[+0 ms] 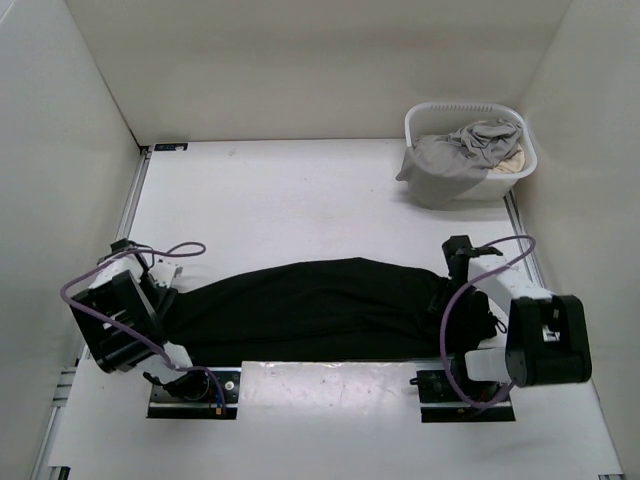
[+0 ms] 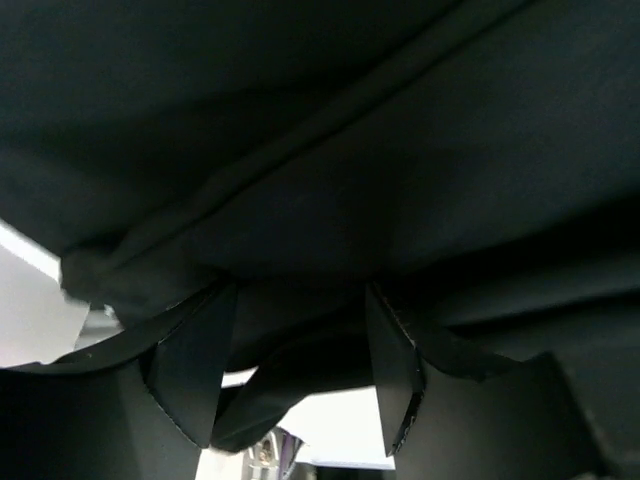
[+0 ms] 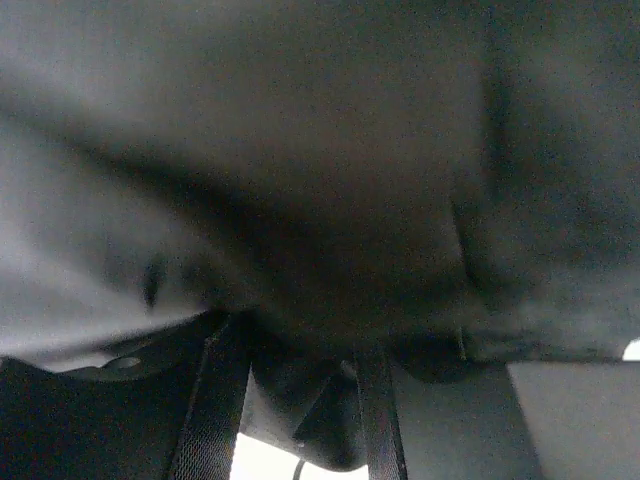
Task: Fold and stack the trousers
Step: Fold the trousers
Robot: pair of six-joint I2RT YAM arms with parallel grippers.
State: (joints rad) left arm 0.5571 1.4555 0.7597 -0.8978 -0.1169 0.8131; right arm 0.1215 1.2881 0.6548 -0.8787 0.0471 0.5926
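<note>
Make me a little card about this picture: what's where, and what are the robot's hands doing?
trousers: black, lying long and rumpled, sideways between the two arms
left hand: at the trousers' left end, fingers apart, cloth right in front
right hand: at the trousers' right end, cloth bulging between the fingers; can't tell if it grips
basket: white, far right corner of the table
in the basket: grey garment hanging over the rim, beige cloth peeking out beside it
</note>
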